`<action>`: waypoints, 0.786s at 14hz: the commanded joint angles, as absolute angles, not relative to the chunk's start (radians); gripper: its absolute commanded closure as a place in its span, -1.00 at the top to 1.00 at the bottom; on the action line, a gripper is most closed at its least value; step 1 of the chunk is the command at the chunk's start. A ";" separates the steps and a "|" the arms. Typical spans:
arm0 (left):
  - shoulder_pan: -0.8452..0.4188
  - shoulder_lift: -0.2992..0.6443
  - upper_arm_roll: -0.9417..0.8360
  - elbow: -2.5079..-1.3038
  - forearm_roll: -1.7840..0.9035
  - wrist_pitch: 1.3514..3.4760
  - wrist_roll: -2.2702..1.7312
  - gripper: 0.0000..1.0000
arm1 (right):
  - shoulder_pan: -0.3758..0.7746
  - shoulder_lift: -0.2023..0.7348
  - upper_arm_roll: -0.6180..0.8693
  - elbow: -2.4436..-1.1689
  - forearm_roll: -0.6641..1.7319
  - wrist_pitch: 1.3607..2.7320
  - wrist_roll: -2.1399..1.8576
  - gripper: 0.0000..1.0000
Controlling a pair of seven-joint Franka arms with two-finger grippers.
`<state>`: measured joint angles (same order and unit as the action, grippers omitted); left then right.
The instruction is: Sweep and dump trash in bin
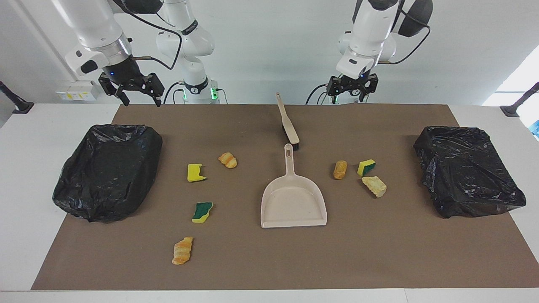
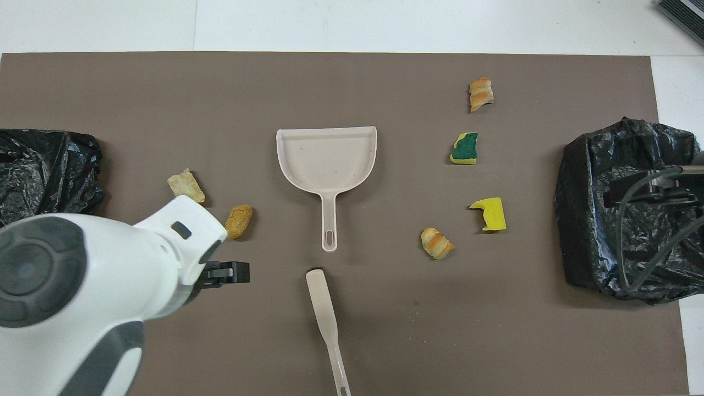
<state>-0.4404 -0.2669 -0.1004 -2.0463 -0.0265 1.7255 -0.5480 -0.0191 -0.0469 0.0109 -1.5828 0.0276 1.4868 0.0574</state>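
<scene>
Left gripper is hanging in the air over the brown mat, just robot-side of the left trash group, between the brush handle and the left arm's base, jaws released, holding nothing. Right gripper is hanging over the bin at the right arm's end, jaws also spread, empty.

Trash is lying in two groups on the mat, none of it collected:
- Toward the right arm's end: croissant piece, yellow sponge chunk, green-topped sponge chunk, striped croissant piece farthest from the robots.
- Toward the left arm's end: brown bread piece, green-and-yellow sponge chunk beside it, pale bread chunk just beside both.

Beige dustpan is sitting mid-mat between the groups, handle pointing at the robots. Beige brush is lying nearer the robots, bristle end just beside the dustpan handle tip.

Black-bagged bins: one at the right arm's end, one at the left arm's end.
</scene>
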 commanded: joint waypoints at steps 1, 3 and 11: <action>-0.553 -0.324 -0.081 -2.167 -0.034 1.837 -0.673 1.00 | -0.014 -0.083 0.018 -1.632 0.029 1.489 0.089 1.00; -0.613 -0.328 -0.081 -2.221 -0.060 1.916 -0.716 1.00 | -0.014 -0.072 0.020 -1.635 0.029 1.494 0.089 1.00; -0.914 -0.192 -0.081 -2.417 -0.060 2.236 -0.962 1.00 | 0.048 0.015 0.023 -1.624 0.031 1.586 0.089 1.00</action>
